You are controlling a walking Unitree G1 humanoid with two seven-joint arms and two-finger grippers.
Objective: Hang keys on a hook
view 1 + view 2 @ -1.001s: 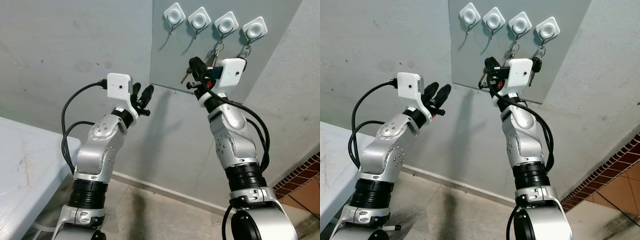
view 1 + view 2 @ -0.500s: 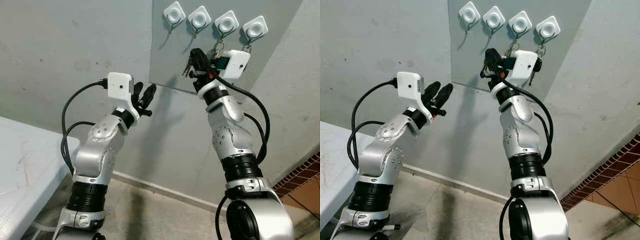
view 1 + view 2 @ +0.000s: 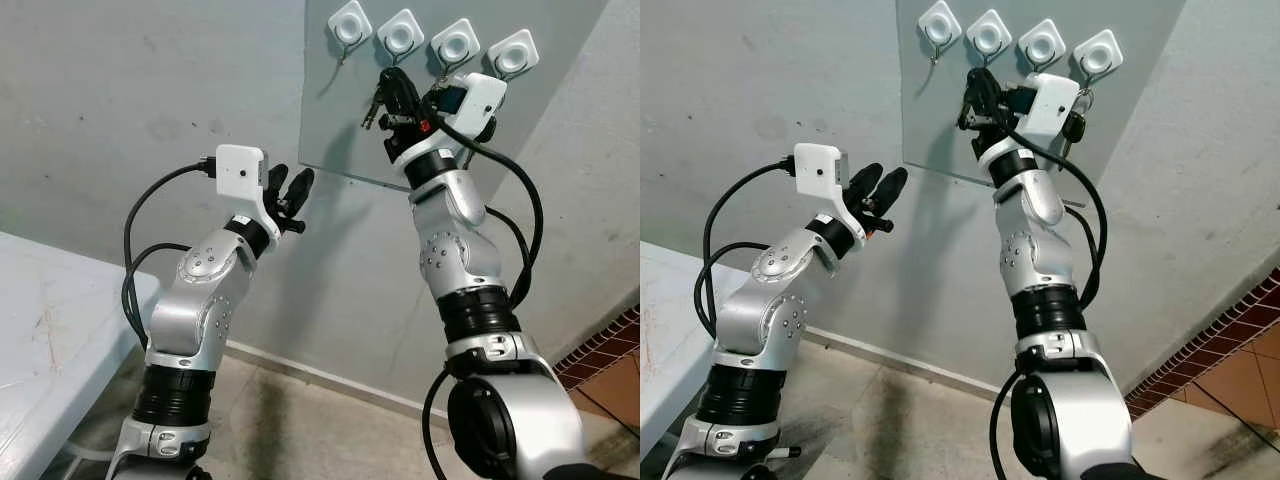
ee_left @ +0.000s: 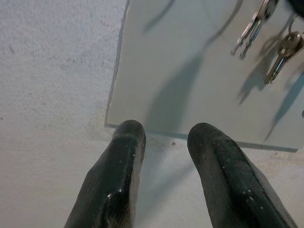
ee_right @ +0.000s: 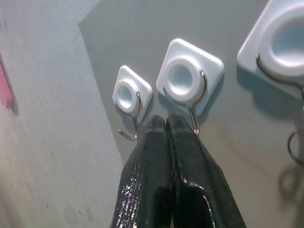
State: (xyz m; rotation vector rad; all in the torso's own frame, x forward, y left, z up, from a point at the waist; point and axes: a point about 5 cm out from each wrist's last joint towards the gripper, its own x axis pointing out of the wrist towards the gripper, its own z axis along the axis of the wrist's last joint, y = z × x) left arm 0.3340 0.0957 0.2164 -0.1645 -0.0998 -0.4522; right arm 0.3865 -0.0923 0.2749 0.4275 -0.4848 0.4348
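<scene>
Four white hooks (image 3: 349, 24) in row on grey wall panel (image 3: 330, 120). Right gripper (image 3: 388, 92) raised against panel just below second hook (image 5: 189, 78), black fingers (image 5: 156, 180) pressed together, clamped on keys (image 3: 374, 108) dangling beside fingertips. Keys not yet on hook. Left gripper (image 3: 287, 190) held lower, near panel's bottom corner, fingers (image 4: 116, 180) apart, nothing between them. Other key bunches (image 4: 280, 57) hung from third and fourth hooks, behind right wrist.

Rough grey plaster wall (image 3: 120, 90) across the frame — pale table (image 3: 40, 330) lower left, brick-red tiles (image 3: 605, 355) lower right.
</scene>
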